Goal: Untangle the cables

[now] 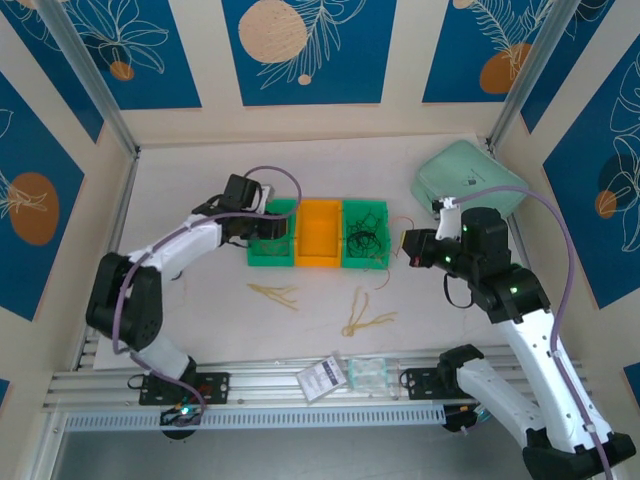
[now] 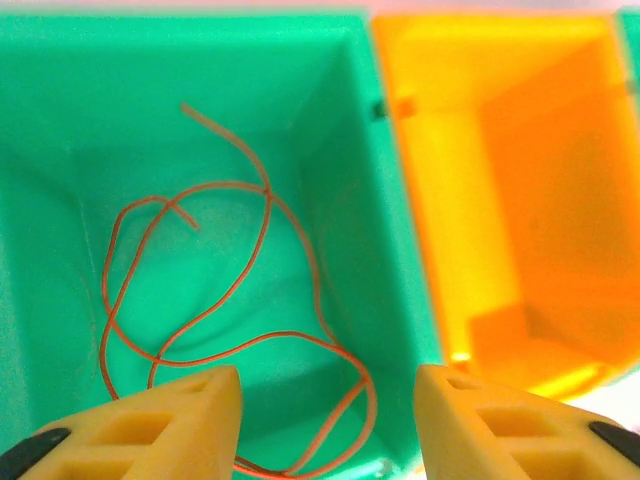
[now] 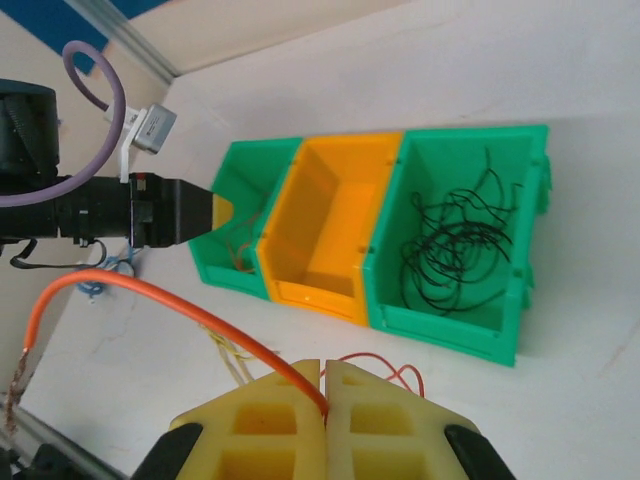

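The left tool (image 2: 326, 400) was let go. Its two yellow fingers (image 2: 190, 415) stood apart at the bottom of the left wrist view, and nothing was between them. Past the fingers, a looped red cable (image 2: 268, 195) lay in curls on the floor of the left green bin (image 2: 60, 80). It filled the middle and left of that view. The orange bin (image 2: 500, 150) sat right beside it, at the upper right.

The right tool (image 3: 324, 378) was clenched tight on another red cable (image 3: 200, 317), low in the middle of the right wrist view. That cable rose out of the fingers and bent up in an arc to the left side. Farther out, at the right of that view, the black cables (image 3: 450, 250) lay in a messy heap inside the right green bin (image 3: 525, 190).

From above, some pale yellow cables (image 1: 370, 318) lay loose on the desk (image 1: 200, 170), below the three bins in the picture.
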